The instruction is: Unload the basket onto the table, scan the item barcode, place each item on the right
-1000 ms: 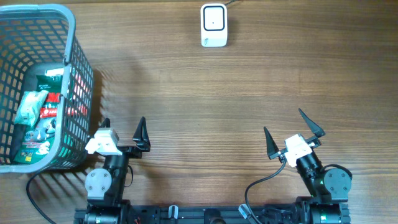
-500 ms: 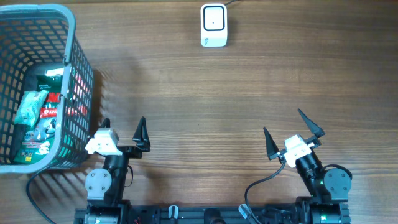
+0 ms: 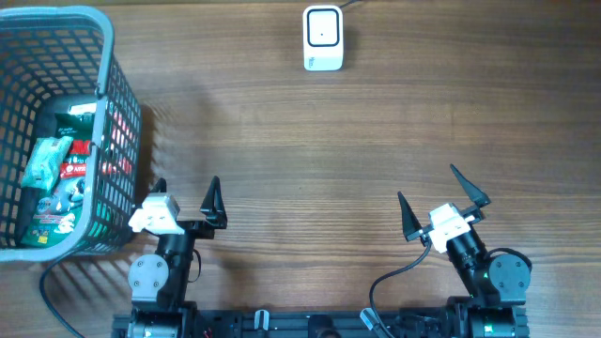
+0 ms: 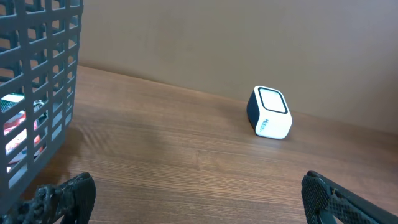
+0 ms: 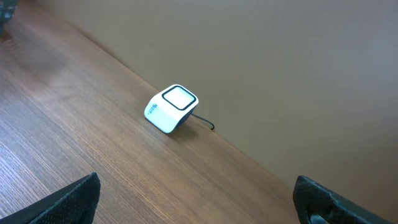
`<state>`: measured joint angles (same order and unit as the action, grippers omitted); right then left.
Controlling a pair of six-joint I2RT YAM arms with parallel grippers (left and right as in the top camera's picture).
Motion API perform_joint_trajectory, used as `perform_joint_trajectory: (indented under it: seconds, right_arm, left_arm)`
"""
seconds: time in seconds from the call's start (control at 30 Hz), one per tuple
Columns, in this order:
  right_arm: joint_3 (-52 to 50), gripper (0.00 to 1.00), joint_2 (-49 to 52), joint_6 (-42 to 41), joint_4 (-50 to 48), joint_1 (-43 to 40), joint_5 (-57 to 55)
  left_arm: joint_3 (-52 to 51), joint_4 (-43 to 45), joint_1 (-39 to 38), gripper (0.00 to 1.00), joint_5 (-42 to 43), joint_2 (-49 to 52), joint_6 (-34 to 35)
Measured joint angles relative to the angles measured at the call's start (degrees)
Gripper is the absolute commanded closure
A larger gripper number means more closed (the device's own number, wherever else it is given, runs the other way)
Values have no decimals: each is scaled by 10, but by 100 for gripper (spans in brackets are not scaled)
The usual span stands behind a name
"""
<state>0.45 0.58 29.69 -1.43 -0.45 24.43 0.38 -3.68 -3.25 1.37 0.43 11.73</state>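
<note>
Overhead, we see the left gripper (image 3: 185,192) and right gripper (image 3: 427,182) spread wide, holding nothing, at the desk's (image 3: 300,150) near edge. Snack packets (image 3: 56,178) lie inside a grey basket (image 3: 117,122) just beside the left gripper; the white scanner (image 3: 322,38) stands well apart, at the far edge.

Wooden table (image 3: 376,141), grey plastic mesh basket (image 3: 56,13) at its left edge, plain beige wall (image 4: 217,37)

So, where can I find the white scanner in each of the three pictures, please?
Overhead: the white scanner sits near the top edge, just right of the middle.
Left wrist: right of the middle, about half way up, near the table's far edge.
Right wrist: left of the middle, about half way up.
Shared landmark: the wooden table under it; the basket also shows in the overhead and left wrist views.
</note>
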Motion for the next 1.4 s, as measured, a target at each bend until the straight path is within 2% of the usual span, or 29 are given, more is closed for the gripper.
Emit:
perform_joint_trajectory:
  seconds: [0.8, 1.17, 1.4]
  right_arm:
    - [0, 0, 0, 29, -1, 0, -5]
    - [0, 0, 0, -84, -1, 0, -67]
    - [0, 0, 0, -244, 0, 0, -151]
  left_arm:
    - [0, 0, 0, 0, 0, 0, 0]
    - [0, 0, 0, 0, 0, 0, 0]
    - [0, 0, 0, 0, 0, 0, 0]
